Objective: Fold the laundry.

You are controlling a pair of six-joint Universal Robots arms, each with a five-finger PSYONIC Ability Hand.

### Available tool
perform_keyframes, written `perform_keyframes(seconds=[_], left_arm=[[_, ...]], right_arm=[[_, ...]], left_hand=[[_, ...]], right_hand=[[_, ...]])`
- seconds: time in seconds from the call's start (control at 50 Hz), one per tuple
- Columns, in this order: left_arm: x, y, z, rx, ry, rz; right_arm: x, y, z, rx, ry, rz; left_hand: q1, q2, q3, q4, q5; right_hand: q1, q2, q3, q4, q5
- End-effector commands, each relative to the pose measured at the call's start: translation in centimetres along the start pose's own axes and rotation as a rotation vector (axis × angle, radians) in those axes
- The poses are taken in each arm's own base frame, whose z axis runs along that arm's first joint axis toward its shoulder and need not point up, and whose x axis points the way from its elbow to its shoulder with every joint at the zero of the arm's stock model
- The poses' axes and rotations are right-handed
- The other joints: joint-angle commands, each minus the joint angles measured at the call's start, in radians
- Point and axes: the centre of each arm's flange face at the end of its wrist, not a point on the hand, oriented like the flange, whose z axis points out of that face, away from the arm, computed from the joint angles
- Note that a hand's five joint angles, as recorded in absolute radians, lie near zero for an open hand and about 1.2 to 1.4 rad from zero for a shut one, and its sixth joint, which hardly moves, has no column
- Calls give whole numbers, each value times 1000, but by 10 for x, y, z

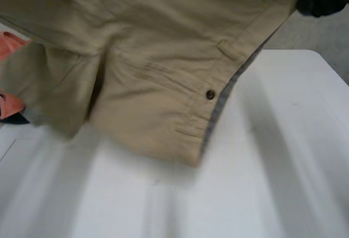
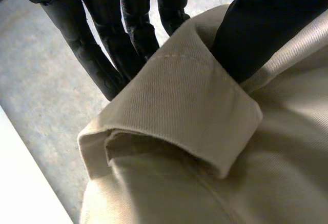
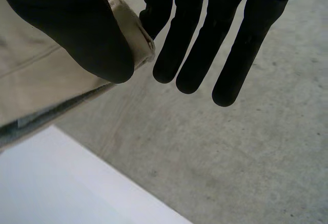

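Pants [image 1: 158, 58] hang above the table [image 1: 272, 172], spread between my two hands. My right hand [image 3: 77, 29] pinches one end of the waistband [image 1: 240, 58] between its thumb and one finger, with the other fingers straight. My left hand [image 2: 136, 24] clamps the hem of one leg, thumb in front and fingers behind. Holding them by the waistband and a leg hem lets the creases fall out, I reckon, ready for laying flat. An orange cloth [image 1: 10, 47] lies at the table's left side.
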Motion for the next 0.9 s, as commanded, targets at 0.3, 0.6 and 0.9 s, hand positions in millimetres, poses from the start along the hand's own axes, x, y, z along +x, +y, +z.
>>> perform_keyframes(seconds=[0.3,0.6,0.9], left_arm=[[121,286,25,-428,268,-44],[127,329,68,-270,140,-3],[106,309,63,-359,85,56]], right_arm=[[-30,182,83,-265,9,16],[-13,222,155,19,209,6],[8,212,164,-191,201,-59]], left_hand=[[256,201,210,200,236],[256,201,210,200,236],[-966,-1021,-1012,-1022,-986]], right_hand=[[289,222,207,199,216],[289,222,207,199,216],[-932,-1000,-1014,-1023,-1006]])
